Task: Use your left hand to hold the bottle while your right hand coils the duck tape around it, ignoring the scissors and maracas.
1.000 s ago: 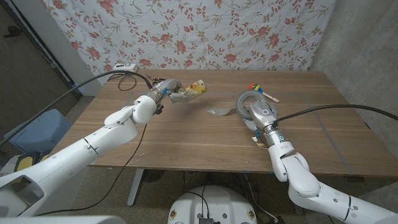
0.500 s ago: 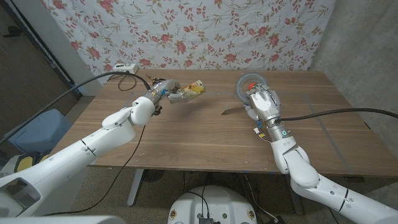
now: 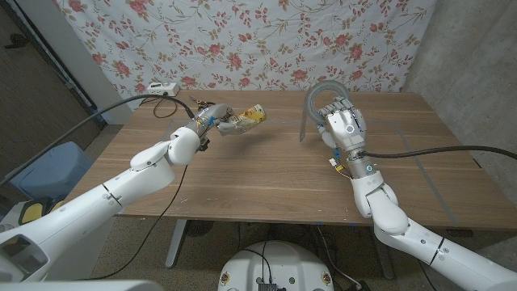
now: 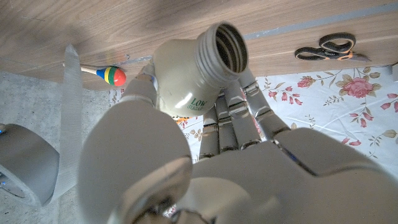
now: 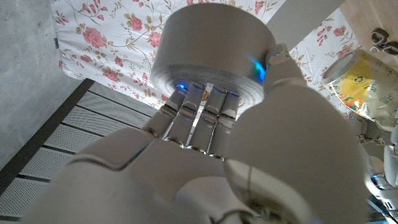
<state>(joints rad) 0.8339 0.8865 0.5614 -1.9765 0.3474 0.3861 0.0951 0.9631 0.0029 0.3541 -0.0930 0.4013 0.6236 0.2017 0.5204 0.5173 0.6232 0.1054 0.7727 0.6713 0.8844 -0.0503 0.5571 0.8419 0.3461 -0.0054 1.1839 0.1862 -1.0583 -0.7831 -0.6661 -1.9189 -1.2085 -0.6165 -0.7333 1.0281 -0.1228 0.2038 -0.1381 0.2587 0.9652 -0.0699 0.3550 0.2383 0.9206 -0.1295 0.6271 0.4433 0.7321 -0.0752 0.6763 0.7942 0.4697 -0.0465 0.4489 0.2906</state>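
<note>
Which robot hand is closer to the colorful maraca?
Right. The right robot hand holds the tape roll up over the table's far right part, where the maraca lies; the left robot hand holds the bottle farther left.

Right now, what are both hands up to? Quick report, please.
Left hand holds the bottle above the table. Right hand grips the tape roll, raised, a strip hanging loose. Open gap between them.

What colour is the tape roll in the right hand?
Grey. The tape roll shows best in the right wrist view, gripped by the right hand.
</note>
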